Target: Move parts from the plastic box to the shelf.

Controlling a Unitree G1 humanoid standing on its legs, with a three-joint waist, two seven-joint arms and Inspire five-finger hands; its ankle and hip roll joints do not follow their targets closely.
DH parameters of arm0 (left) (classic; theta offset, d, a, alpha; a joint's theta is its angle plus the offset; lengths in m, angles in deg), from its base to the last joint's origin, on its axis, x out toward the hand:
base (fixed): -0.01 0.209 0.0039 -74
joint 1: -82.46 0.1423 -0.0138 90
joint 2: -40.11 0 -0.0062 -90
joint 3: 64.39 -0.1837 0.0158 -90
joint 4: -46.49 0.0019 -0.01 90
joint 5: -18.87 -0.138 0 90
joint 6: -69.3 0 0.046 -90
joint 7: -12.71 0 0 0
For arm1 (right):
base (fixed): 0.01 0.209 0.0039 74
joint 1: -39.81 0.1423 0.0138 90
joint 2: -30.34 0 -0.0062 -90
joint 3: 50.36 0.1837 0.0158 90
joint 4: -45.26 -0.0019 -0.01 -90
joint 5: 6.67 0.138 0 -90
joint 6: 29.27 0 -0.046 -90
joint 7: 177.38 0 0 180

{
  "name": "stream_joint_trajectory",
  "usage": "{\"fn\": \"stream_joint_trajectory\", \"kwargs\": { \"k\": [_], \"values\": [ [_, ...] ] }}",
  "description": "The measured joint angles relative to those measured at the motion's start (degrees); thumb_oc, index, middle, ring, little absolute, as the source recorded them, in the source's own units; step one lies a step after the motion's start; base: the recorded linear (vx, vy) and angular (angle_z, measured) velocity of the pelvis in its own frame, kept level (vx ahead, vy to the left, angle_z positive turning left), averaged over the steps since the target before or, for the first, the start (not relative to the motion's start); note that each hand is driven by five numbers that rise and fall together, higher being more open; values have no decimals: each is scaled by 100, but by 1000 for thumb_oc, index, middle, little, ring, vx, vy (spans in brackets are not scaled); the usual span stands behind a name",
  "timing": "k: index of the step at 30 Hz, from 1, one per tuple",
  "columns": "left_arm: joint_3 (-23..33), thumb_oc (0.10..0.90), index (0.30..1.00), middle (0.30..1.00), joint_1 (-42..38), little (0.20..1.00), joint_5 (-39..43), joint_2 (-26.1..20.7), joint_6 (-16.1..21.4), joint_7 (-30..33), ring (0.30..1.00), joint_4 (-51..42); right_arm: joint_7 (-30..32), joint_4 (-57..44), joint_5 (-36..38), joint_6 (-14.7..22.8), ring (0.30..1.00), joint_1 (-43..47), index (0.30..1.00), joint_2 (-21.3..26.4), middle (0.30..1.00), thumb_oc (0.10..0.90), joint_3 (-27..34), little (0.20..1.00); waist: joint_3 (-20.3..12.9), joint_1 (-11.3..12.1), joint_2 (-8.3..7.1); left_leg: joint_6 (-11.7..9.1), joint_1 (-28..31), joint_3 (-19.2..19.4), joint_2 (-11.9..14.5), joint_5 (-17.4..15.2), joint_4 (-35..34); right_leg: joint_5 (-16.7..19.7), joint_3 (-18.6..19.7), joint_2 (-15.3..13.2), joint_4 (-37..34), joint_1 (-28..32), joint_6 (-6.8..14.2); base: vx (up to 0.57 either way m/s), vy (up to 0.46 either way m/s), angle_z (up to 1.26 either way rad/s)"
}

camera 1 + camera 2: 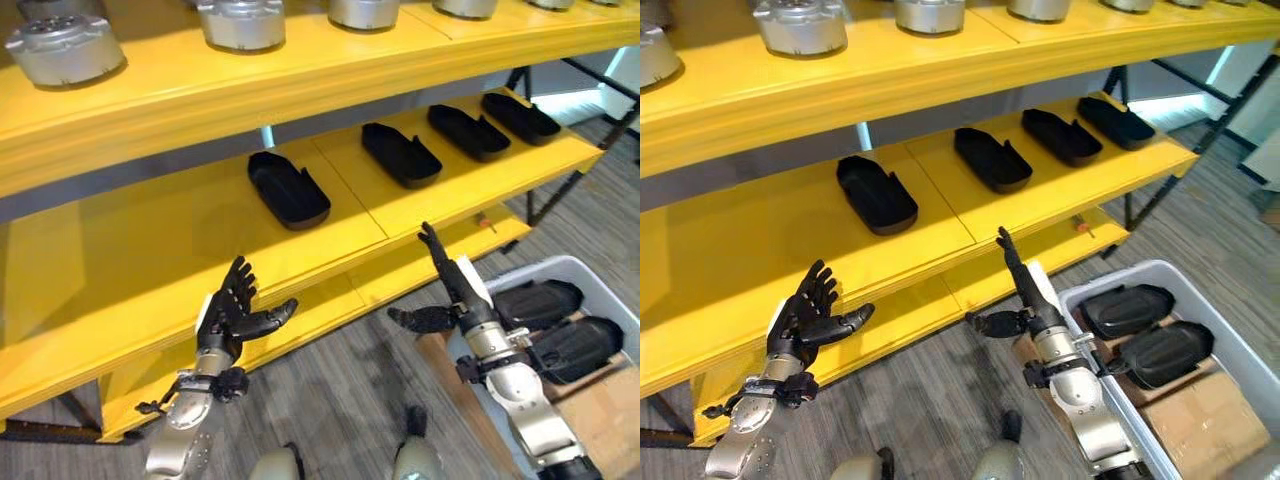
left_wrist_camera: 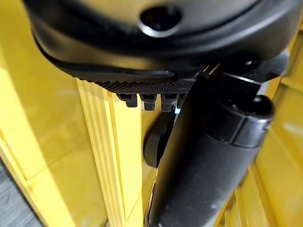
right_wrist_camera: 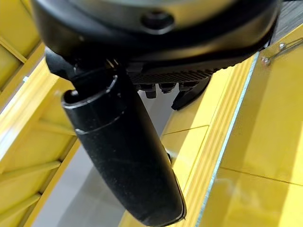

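While both hands are hanging empty with fingers spread before the shelf [image 1: 200, 230], I am between placements: four black parts [image 1: 288, 188] are lying there, two more parts [image 1: 1125, 310] are waiting in the box [image 1: 1230, 330]. Next I am judging the right hand [image 1: 1025, 290] must swing back to the box. Left hand [image 1: 805, 315] is idling. Silver housings [image 1: 62, 48] are sitting on the tier above, clear of the route.

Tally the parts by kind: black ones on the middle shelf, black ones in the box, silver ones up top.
Black parts on the middle shelf: 4, first at
Black parts in the plastic box: 2, first at
Silver parts on the top shelf: 7 in view, some cut off by the edge, first at
Total: 13
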Motion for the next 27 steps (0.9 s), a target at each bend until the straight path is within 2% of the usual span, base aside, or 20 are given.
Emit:
{"fn": "stream_joint_trajectory", "kwargs": {
  "k": [1, 2, 3, 4, 5, 7, 9, 10, 11, 12, 13, 15, 17, 18, 20, 23, 24, 25, 26, 27],
  "values": [
    [-28, 900, 1000, 1000, -86, 1000, -1, 96, -10, -9, 1000, 114, 5, 11, -1, 2, 1000, 15, 1000, 42, 1000, 900, -5, 1000, 13, -97, 77, 103, 43, 78, 16, 79, -70, -411, -514, -183, 235, 47, 87, -48, -25, -61],
    [13, 900, 1000, 1000, -65, 1000, -1, 205, 15, 4, 1000, 83, -6, 51, -6, -66, 1000, 84, 1000, 84, 1000, 900, -102, 1000, 26, -15, 150, 120, 164, 241, 35, 163, -242, -999, -1315, -436, 705, 68, -168, 7, -130, -56],
    [60, 900, 1000, 1000, 4, 1000, 4, 291, 27, -1, 1000, 61, -10, 47, -7, -69, 1000, 118, 1000, 142, 1000, 900, -169, 1000, 44, 115, 208, 91, 332, 453, 106, 250, -445, -1368, -1988, -677, 1152, 217, -199, -2, -189, -111],
    [132, 900, 1000, 1000, 152, 1000, 9, 350, 23, 13, 1000, -29, -61, 51, -11, -70, 1000, 168, 1000, 154, 1000, 900, -220, 1000, 59, 281, 259, 53, 519, 715, 163, 344, -675, -1585, -2545, -975, 1568, 365, -89, 28, -192, -133],
    [274, 900, 1000, 1000, 384, 1000, 18, 379, 22, 15, 1000, -214, -81, 46, -11, -47, 1000, 257, 1000, 169, 1000, 900, -300, 1000, 60, 414, 302, 6, 657, 952, 229, 400, -821, -1638, -2837, -1203, 1702, 578, 19, 28, -225, -131],
    [410, 900, 1000, 1000, 461, 1000, 18, 374, 23, 14, 1000, -308, -76, 36, -10, -20, 1000, 299, 1000, 215, 1000, 900, -276, 1000, 38, 472, 294, -121, 684, 1023, 289, 515, -923, -1505, -2807, -1288, 1131, 1169, 229, 33, -198, -67],
    [464, 900, 1000, 1000, 423, 1000, 20, 244, 43, 12, 1000, -340, -74, 38, -10, -27, 1000, 294, 1000, 251, 1000, 900, -262, 1000, 29, 481, 152, -295, 641, 1033, 332, 637, -968, -1228, -2558, -1169, 612, 1736, 509, 35, -253, -8],
    [431, 900, 1000, 1000, 441, 1000, 45, 358, 44, 17, 1000, -337, -73, 42, -10, -34, 1000, 237, 1000, 350, 1000, 900, -243, 1000, 22, 373, 273, -437, 664, 974, 534, 875, -1168, -1551, -2390, -927, 692, 1624, 622, 34, -273, -11],
    [414, 900, 1000, 1000, 496, 1000, 59, 378, 44, 1, 1000, -366, -83, 37, -9, -34, 1000, 219, 1000, 452, 1000, 900, -243, 1000, 12, 367, 339, -513, 722, 1018, 660, 1055, -1371, -1678, -2298, -739, 680, 1557, 584, 46, -318, -18],
    [400, 900, 1000, 1000, 540, 1000, 59, 515, 44, -6, 1000, -398, -82, 34, -8, -39, 1000, 198, 1000, 746, 1000, 900, -179, 1000, -5, 194, 463, -569, 819, 994, 852, 1417, -1837, -1799, -2310, -421, 622, 1485, 442, 51, -242, -41],
    [333, 900, 1000, 1000, 547, 1000, 61, 532, 44, -16, 1000, -402, -76, 53, -2, -46, 1000, 176, 1000, 836, 1000, 900, -90, 1000, -12, 94, 510, -590, 894, 1000, 930, 1490, -1986, -1859, -2211, -306, 656, 1393, 391, 55, -252, -36],
    [244, 900, 1000, 1000, 599, 1000, 65, 536, 45, -28, 1000, -451, -44, 82, 5, -44, 1000, 150, 1000, 866, 1000, 900, 129, 1000, -22, -87, 563, -689, 917, 1112, 1105, 1534, -2053, -2028, -2010, -168, 784, 1134, 372, 40, -157, -53],
    [215, 900, 1000, 1000, 554, 1000, 67, 539, 43, -104, 1000, -459, 29, 79, 9, -40, 1000, 96, 1000, 887, 1000, 900, 344, 1000, -28, -235, 593, -737, 850, 1361, 1241, 1624, -2075, -1995, -1708, -31, 938, 792, 193, 55, -260, -62],
    [168, 900, 1000, 1000, 535, 1000, 72, 551, 44, -106, 1000, -471, 83, 79, 9, -37, 1000, 33, 1000, 919, 1000, 900, 368, 1000, -28, -307, 629, -752, 820, 1349, 1279, 1638, -2057, -2041, -1714, -22, 1039, 723, 188, 81, -338, -23],
    [176, 900, 1000, 1000, 502, 1000, 84, 545, 51, -93, 1000, -513, 136, 64, 9, -18, 1000, -38, 1000, 915, 1000, 900, 369, 1000, -27, -362, 685, -749, 670, 1373, 1427, 1641, -1976, -2304, -1636, -4, 1409, 427, 137, 143, -231, -9],
    [185, 900, 1000, 1000, 451, 1000, 90, 523, 50, -84, 1000, -507, 154, 59, 10, -18, 1000, -147, 1000, 885, 1000, 900, 358, 1000, -22, -293, 874, -829, 585, 1323, 1751, 1746, -1848, -2638, -1461, 285, 1702, 246, -55, 117, -201, -15],
    [187, 900, 1000, 1000, 454, 1000, 89, 526, 53, -91, 1000, -503, 179, 83, 10, 0, 1000, -167, 1000, 875, 1000, 900, 357, 1000, -17, -209, 936, -803, 592, 1267, 1900, 1883, -1696, -2774, -1456, 455, 1774, 180, -179, 155, -387, -59],
    [228, 900, 1000, 1000, 489, 1000, 127, 492, 61, -56, 1000, -456, 187, 101, 10, 31, 1000, -244, 1000, 795, 1000, 900, 369, 1000, -15, -21, 890, -933, 347, 733, 2179, 2249, -995, -2915, -1283, 701, 1813, 153, -413, 74, -263, -76],
    [237, 900, 1000, 1000, 526, 1000, 201, 487, 64, -39, 1000, -456, 186, 84, 12, 56, 1000, -256, 1000, 792, 1000, 900, 367, 1000, -8, 31, 857, -876, 205, 396, 2223, 2482, -686, -2921, -1156, 833, 1752, 160, -522, 107, -270, -79],
    [233, 900, 1000, 1000, 528, 1000, 259, 504, 64, -24, 1000, -455, 190, 69, 14, 91, 1000, -265, 1000, 791, 1000, 900, 397, 1000, 17, 92, 812, -634, -1, 155, 2233, 2687, -340, -2903, -1062, 908, 1680, 161, -627, 48, -47, -60]
  ]
}}
